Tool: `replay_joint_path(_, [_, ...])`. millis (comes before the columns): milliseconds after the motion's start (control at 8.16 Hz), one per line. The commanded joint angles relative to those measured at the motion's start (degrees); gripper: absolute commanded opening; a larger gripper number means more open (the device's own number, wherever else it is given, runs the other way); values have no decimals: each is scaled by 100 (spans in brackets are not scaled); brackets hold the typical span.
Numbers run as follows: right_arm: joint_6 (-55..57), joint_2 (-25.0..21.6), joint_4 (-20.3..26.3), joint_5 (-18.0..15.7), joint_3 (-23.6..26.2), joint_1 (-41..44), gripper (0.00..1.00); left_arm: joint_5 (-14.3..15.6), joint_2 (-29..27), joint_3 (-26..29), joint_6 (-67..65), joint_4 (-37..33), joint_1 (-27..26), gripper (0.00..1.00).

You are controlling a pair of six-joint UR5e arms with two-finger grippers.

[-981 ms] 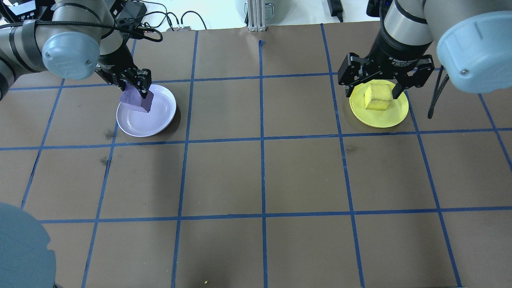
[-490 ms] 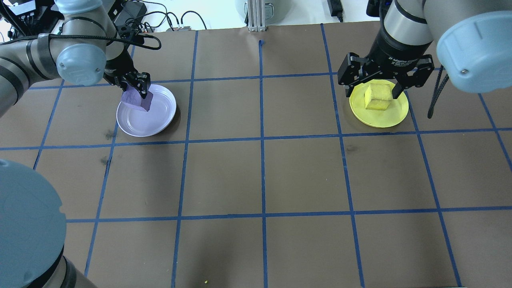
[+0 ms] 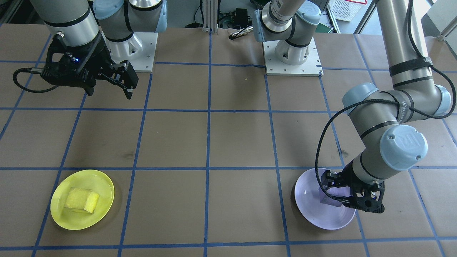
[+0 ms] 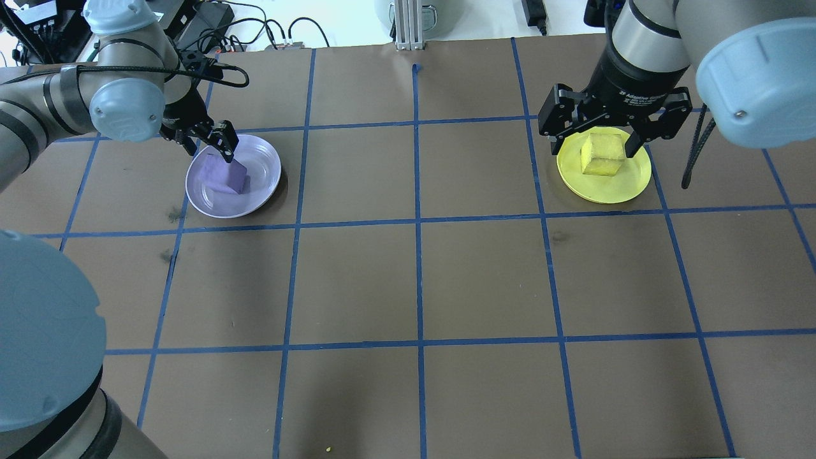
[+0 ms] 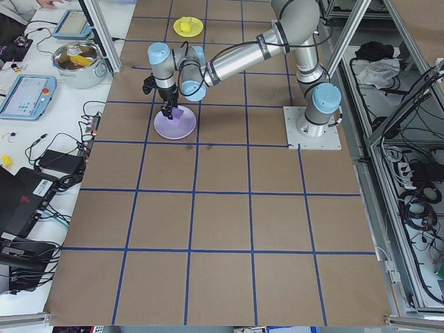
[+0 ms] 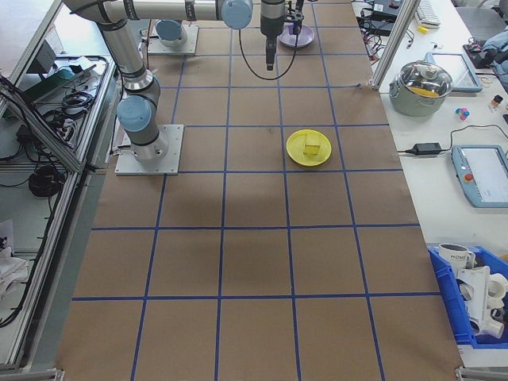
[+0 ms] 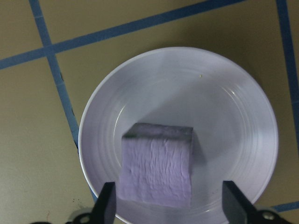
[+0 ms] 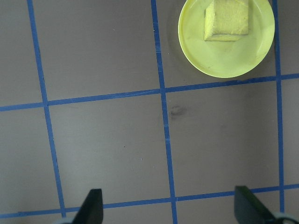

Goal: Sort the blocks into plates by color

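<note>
Here the left gripper [image 7: 168,210] hangs low over the lavender plate [image 7: 243,121], its fingers spread wider than the purple block [image 7: 156,163], which lies inside the plate free of both pads. Farther off, the right gripper [image 3: 107,93] is raised with fingers wide apart and empty, well back from the yellow plate [image 3: 103,210], where the yellow block [image 3: 82,200] rests.

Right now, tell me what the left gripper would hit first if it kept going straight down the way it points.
The left gripper points down at the purple block between its open fingers, lying in the lavender plate. It would probably meet the block first.
</note>
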Motion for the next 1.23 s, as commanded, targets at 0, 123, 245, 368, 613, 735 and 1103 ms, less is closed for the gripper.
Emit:
replay_joint_path(0, [0,0,0,9,0,2,100,11,153,9,-58,-61,-86,100])
replay_joint_path(123, [0,0,0,9,0,2,100,2,258,0,-76,-61,-112,100])
replay_joint_path(245, [0,0,0,9,0,2,100,11,433,-9,-354,-113,-130,100])
replay_joint_path(368, [0,0,0,17,0,2,100,-33,687,0,-766,-479,-200,100])
replay_joint_path(613, [0,0,0,17,0,2,100,-130,1136,0,-1522,-703,-830,100])
replay_joint_path(735, [0,0,0,17,0,-7,100,-130,1390,-52,-2126,-851,-1120,100])
replay_joint_path(1103, [0,0,-9,17,0,-7,100,-165,2277,-97,-2554,-1369,-1352,100])
